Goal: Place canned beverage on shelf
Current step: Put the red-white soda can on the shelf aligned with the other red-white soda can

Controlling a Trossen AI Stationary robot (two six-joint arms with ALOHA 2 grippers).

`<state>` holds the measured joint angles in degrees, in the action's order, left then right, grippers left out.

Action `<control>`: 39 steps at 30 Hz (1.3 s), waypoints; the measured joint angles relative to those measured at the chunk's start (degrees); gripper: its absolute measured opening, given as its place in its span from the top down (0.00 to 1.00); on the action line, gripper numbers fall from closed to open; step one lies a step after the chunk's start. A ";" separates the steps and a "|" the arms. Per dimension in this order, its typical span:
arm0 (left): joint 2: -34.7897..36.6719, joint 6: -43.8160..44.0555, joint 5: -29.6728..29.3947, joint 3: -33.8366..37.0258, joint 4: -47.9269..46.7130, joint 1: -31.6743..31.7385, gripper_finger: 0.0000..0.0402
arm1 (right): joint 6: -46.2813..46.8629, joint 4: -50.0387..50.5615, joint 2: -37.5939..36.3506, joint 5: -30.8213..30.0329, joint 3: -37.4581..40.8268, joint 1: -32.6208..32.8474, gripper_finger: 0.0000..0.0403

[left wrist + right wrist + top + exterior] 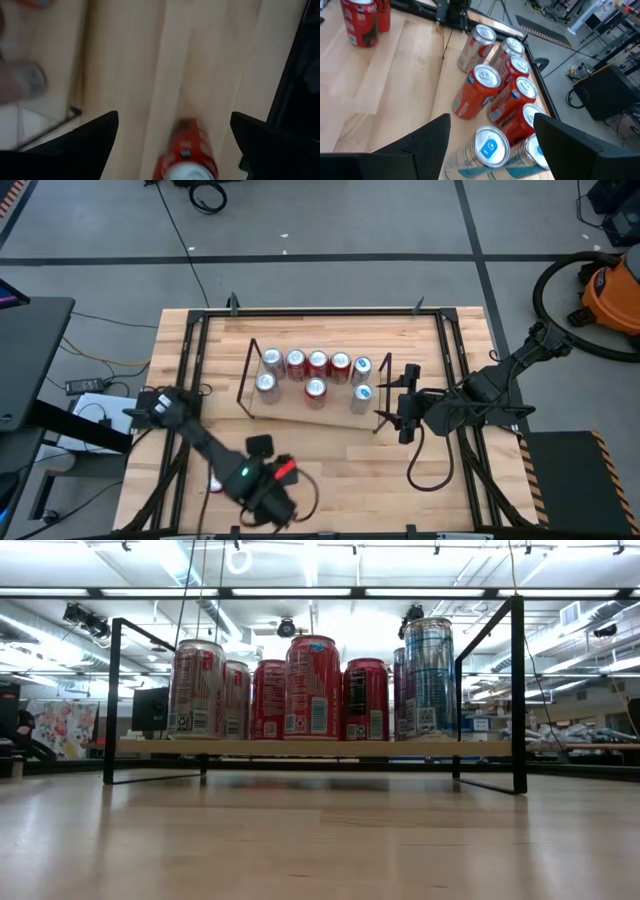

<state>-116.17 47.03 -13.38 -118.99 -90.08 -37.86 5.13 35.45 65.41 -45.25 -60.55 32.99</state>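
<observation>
A red can (190,155) stands upright on the tabletop near the table's near edge. It also shows in the high view (215,483) beside my left arm and far off in the right wrist view (362,22). My left gripper (175,125) is open above the can, apart from it. The shelf (330,412), a light-wood board with black wire ends, holds several upright red and blue-silver cans (312,685). My right gripper (405,400) is open and empty at the shelf's right end.
Black rails (190,360) run along the tabletop's sides and far edge. Bare tabletop (320,840) lies between the shelf and the near edge. The near half of the shelf board has free room left and right of its cans.
</observation>
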 joint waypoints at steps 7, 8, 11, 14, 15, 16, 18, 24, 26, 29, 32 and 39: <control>-0.01 5.96 -6.52 3.29 0.18 -6.06 0.01 | -4.07 -4.09 0.00 0.33 0.00 0.00 0.26; -0.01 6.27 -8.05 3.29 0.31 -6.53 0.01 | -4.44 -4.18 0.00 0.35 0.00 0.00 0.26; 0.11 7.25 -11.64 3.29 0.05 -6.93 0.03 | -5.25 -4.33 0.00 0.35 0.00 -0.07 0.26; 0.92 7.43 -14.93 3.29 0.02 -6.95 0.07 | -5.74 -4.34 0.00 0.35 0.00 -0.43 0.26; 1.15 7.41 -15.86 3.27 0.06 -6.82 0.08 | -5.99 -4.33 0.00 0.35 0.00 -0.56 0.26; 1.22 7.21 -16.58 3.26 0.05 -6.64 0.10 | -6.22 -4.33 0.00 0.35 0.00 -0.65 0.26; 1.21 6.09 -17.81 3.26 0.09 -6.16 0.12 | -6.48 -4.33 0.00 0.38 0.00 -0.88 0.26; 1.21 2.92 -23.77 3.26 0.07 -5.93 0.17 | -6.86 -4.30 0.00 0.50 0.00 -0.94 0.26; 1.21 2.45 -25.92 3.26 0.09 -5.96 0.18 | -6.86 -4.29 0.00 0.50 0.00 -0.94 0.26; 1.21 2.00 -28.34 3.29 0.09 -6.22 0.18 | -6.85 -4.33 0.00 0.50 0.00 -0.94 0.26; 1.29 2.90 -29.54 6.45 0.10 -6.79 0.18 | -6.84 -4.58 0.00 0.50 0.00 -0.94 0.26; 6.43 7.25 -22.76 15.58 1.81 -7.37 0.18 | -7.14 -5.88 0.09 1.66 0.01 -0.96 0.26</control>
<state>-109.74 54.29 -36.14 -103.41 -88.27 -45.22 -2.02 29.56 65.49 -43.60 -60.55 32.04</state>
